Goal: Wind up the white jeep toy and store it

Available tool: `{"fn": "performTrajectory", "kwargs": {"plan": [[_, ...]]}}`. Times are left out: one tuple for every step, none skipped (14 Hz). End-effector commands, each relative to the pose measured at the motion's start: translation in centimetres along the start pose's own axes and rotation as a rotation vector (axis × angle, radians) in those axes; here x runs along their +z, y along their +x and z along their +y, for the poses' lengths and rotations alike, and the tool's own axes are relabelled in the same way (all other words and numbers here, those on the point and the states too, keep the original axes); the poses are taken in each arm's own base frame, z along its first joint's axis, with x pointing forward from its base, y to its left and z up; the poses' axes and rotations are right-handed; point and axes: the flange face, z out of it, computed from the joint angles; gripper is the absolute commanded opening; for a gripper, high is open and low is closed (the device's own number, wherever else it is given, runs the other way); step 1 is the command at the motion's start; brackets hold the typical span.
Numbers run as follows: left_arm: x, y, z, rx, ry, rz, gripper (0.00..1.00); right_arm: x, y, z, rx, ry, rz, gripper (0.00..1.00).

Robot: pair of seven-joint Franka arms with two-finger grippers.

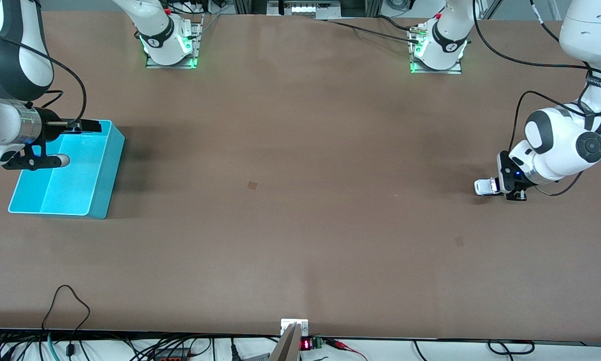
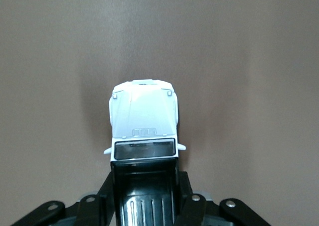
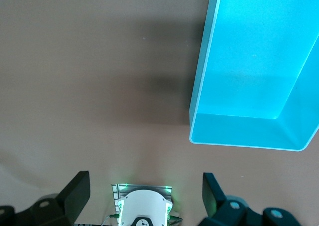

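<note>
My left hand (image 1: pixel 501 186) is clenched on the white jeep toy (image 1: pixel 485 186), down low at the left arm's end of the worktop (image 1: pixel 300 210). In the left wrist view the two fingers (image 2: pixel 192 206) press against the sides of the jeep's black roof, and the white hood (image 2: pixel 143 111) and windscreen stick out past the fingertips over bare brown surface. From the front camera I see the jeep poking out of the hand toward the middle of the worktop, with a small dark shadow right under it; I cannot tell whether its wheels touch the surface or ride just above it.

My right hand (image 1: pixel 87 126) is released, its fingers (image 3: pixel 75 193) spread wide with nothing between them. It hangs over the rim of the cyan bin (image 1: pixel 107 170), at the corner of the bin nearest the robot bases. The right arm waits there. In the right wrist view the bin (image 3: pixel 199 96) shows as an open rectangular tub with a plain cyan floor, and the right arm's base plate (image 3: pixel 143 206) with its green lights sits between the spread fingers, farther off.

The bin stands at the right arm's end of the worktop, well apart from the jeep, with a long stretch of brown surface between them.
</note>
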Motion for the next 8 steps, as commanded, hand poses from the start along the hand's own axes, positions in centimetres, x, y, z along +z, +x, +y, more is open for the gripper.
{"fn": "performTrajectory", "kwargs": {"plan": [[5.9,-1.3,0.8,0.016,-0.071,0.014,0.12,0.0,-0.1,0.2,-0.002,-0.010,-0.009,1.00],[5.9,-1.6,0.6,0.021,-0.069,0.010,0.12,0.0,-0.1,0.2,-0.002,-0.010,-0.009,1.00],[6.0,-2.6,0.8,0.039,-0.072,0.000,0.12,0.0,-0.1,0.2,-0.002,-0.010,-0.009,1.00],[6.0,-2.9,0.8,0.043,-0.070,-0.002,0.12,-0.1,-0.1,0.2,-0.002,-0.010,-0.007,1.00],[5.9,-2.9,0.8,0.043,-0.068,-0.003,0.12,0.0,-0.1,0.2,-0.002,-0.010,-0.009,1.00],[5.9,-2.9,0.8,0.043,-0.070,-0.003,0.13,0.0,-0.1,0.2,-0.002,-0.010,-0.009,1.00],[5.9,-2.9,0.8,0.043,-0.070,-0.003,0.15,0.0,-0.1,0.2,-0.002,-0.010,-0.009,1.00],[5.7,-3.0,0.7,0.041,-0.067,-0.004,0.23,0.0,-0.1,0.2,-0.002,-0.010,-0.009,1.00]]}}
